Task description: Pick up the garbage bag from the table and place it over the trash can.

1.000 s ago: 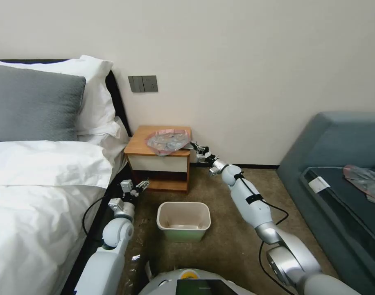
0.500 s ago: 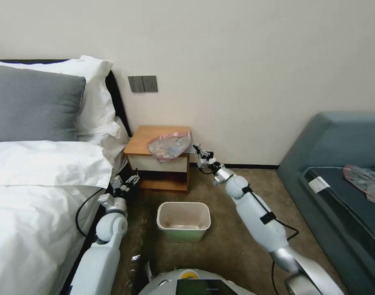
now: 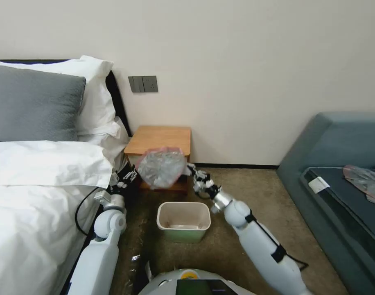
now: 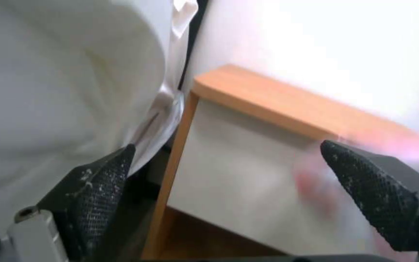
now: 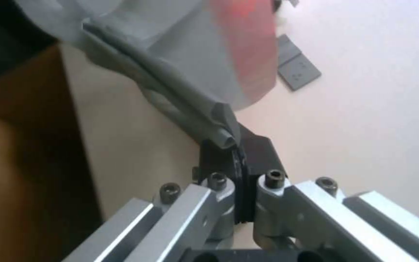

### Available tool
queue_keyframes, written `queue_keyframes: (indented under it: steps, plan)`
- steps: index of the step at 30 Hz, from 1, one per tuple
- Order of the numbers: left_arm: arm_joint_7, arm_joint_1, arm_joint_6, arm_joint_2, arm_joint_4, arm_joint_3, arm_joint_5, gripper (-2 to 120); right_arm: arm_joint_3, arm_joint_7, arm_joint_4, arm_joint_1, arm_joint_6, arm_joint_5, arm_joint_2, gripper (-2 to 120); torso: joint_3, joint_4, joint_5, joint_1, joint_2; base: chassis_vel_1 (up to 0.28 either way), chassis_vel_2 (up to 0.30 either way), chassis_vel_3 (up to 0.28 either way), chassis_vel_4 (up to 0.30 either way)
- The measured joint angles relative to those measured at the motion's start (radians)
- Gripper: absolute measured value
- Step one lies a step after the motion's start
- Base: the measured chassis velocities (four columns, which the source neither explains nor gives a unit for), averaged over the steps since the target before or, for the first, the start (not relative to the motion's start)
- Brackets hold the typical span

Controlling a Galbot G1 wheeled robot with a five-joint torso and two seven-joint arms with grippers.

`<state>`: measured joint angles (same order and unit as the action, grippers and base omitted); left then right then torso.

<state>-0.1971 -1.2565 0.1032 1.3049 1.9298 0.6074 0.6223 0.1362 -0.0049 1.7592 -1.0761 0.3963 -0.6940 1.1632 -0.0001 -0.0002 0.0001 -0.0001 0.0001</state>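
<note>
The garbage bag (image 3: 161,167), grey, wrinkly and pink-rimmed, hangs in the air in front of the table (image 3: 159,138), off its orange-brown top. My right gripper (image 3: 190,170) is shut on the bag's right edge; the right wrist view shows the jaws (image 5: 238,145) pinching a fold of the bag (image 5: 180,72). My left gripper (image 3: 126,177) is open just left of the bag, beside the bed. In the left wrist view its fingers (image 4: 98,189) stand wide apart before the white drawer front (image 4: 238,171), with the bag a pink blur (image 4: 316,185). The trash can (image 3: 183,221) stands on the carpet below the bag.
A bed with white sheets (image 3: 40,184) runs along the left, close to my left arm. A blue-grey sofa (image 3: 339,164) at the right carries another crumpled bag (image 3: 365,180). Open carpet lies around the can. A black cable (image 3: 83,205) hangs by the left arm.
My right gripper has drawn the bag off the tabletop, toward me and lower; it now hangs in front of the drawer. The left gripper has shifted slightly left and up.
</note>
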Motion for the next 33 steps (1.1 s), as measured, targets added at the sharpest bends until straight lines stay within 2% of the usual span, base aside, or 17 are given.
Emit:
queue_keyframes:
  steps: [16, 20, 30, 33]
  plan:
    - [-0.006, -0.004, 0.003, 0.0, 0.007, 0.002, 0.019, 98, -0.005, 0.02, 0.084, -0.266, 0.114, -0.048, -0.084, 0, 0.0, 0.0002, -0.0001, 0.0, 0.0, 0.0, 0.0, 0.0, 0.0]
    - [-0.005, -0.002, 0.002, 0.001, 0.005, 0.001, 0.016, 98, 0.011, 0.024, 0.086, -0.313, 0.143, -0.085, -0.082, 0, 0.0, 0.0, 0.0, 0.0, 0.0, 0.0, 0.0, 0.0, 0.0]
    - [-0.004, 0.0, 0.001, 0.002, 0.005, -0.004, 0.002, 98, 0.055, 0.024, 0.111, -0.338, 0.158, -0.09, -0.092, 0, 0.0, 0.0003, -0.0001, 0.0, 0.0, 0.0, 0.0, 0.0, 0.0]
    - [-0.004, 0.0, 0.001, 0.006, 0.008, -0.009, -0.007, 98, 0.07, 0.008, 0.114, -0.353, 0.161, -0.048, -0.094, 0, 0.0, 0.0003, 0.0, 0.0, 0.0, 0.0, 0.0, 0.0, 0.0]
